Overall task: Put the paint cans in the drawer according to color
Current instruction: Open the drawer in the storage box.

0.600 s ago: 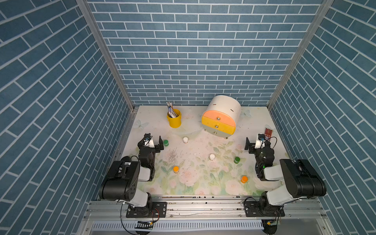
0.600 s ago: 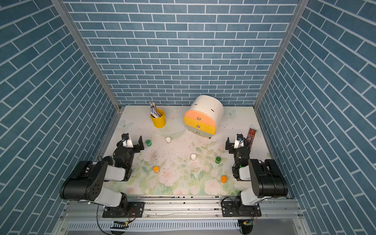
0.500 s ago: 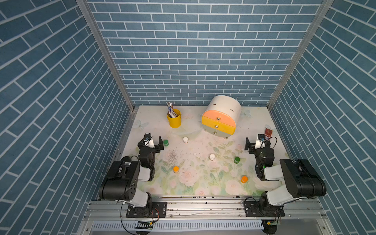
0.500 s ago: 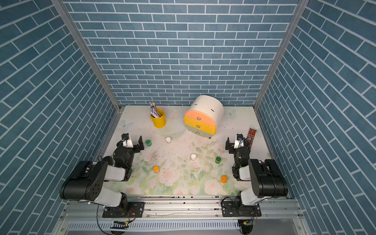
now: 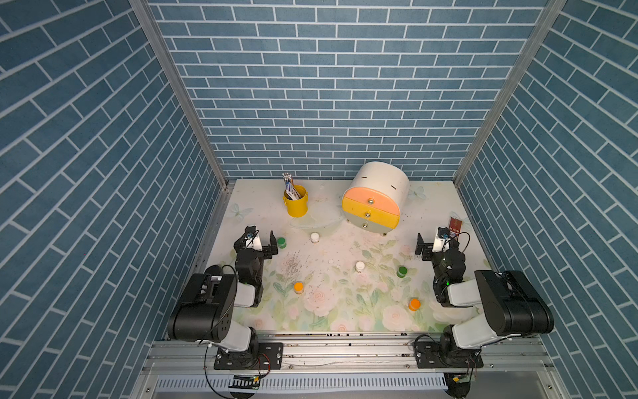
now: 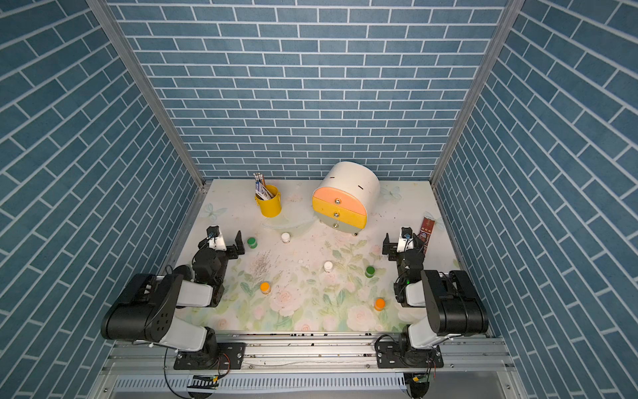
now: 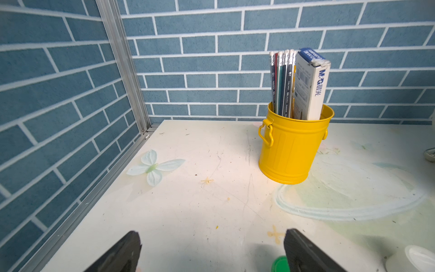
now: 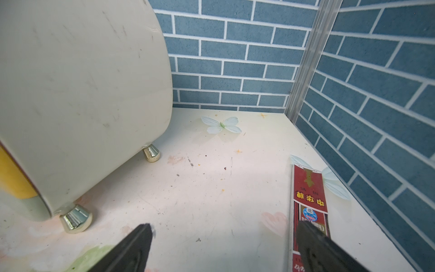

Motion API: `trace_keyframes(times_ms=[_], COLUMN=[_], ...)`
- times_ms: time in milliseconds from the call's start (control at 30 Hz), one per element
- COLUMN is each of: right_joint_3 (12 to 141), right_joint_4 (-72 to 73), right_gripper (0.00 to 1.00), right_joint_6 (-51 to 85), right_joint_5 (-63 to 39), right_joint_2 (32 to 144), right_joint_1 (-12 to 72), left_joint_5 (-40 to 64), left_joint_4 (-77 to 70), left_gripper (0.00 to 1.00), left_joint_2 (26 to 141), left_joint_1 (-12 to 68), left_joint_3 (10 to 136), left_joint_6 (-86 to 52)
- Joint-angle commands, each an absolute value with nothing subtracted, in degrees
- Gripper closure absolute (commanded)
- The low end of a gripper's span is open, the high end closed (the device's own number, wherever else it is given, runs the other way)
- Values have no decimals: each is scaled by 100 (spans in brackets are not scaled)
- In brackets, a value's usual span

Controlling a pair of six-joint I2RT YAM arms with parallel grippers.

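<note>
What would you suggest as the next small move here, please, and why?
Probably reach the right end effector, open and empty, toward a knob on the drawer: all three fronts are shut, the paint cans all stand on the table, and that arm is the nearer one.

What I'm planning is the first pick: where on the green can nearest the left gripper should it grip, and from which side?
Probably the round side wall of the green can, jaws straddling it from above: it stands upright, lid up. The open left gripper sits close beside it.
</note>
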State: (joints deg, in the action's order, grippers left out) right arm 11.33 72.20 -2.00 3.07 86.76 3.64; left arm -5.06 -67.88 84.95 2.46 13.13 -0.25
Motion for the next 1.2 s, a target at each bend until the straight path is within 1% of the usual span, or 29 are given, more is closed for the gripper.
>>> trace_keyframes(times_ms=[0,133,233,400,467,533,600,733,833,967,1133,1167], right_joint_3=[1306,1400,1411,1985,2340,2687,3032,3744,4518,5700,6968,7190], right_joint_4=[6763,5881,5405,3835,3131,2725,2505,2443,2276,1997,1785,1757], right_gripper=[0,0,0,0,0,0,0,0,5,10,11,12], right_joint_6=[-459,-288,25,1024,1404,1519,1550,1679,1712,1702,1644,1637], right_joint_5=[80,163,187,325,57,-537,-1129,-1571,-1756,-1975,-1967,-1969], right_joint_2=[8209,7267,6583,5712,5546,5502,5548,5824,6340,7238,8202,8396], right_joint_1=[414,446,451,457,459,458,457,505,560,724,907,925], left_joint_5=[-610,-1057,-1093,-1218,-1133,-863,-539,-395,-411,-272,362,347], left_joint_4=[-5760,-5578,-5341,-4405,-3980,-3781,-3757,-3245,-2485,-1580,-1842,-1920], left_gripper=[0,0,0,0,0,0,0,0,0,0,0,0], left_joint_2=[8032,7267,6790,6105,5908,5738,5586,5520,5797,6470,7092,7242], left_joint_1=[272,498,608,1044,1176,1279,1418,2019,2543,3052,3343,3437], left_joint_3=[1782,1571,1587,2114,2428,2656,2785,3442,4181,5152,5424,5482], left_joint_6=[-70,-94,-444,-813,-1005,-1154,-1269,-1228,-1155,-1366,-1647,-1661])
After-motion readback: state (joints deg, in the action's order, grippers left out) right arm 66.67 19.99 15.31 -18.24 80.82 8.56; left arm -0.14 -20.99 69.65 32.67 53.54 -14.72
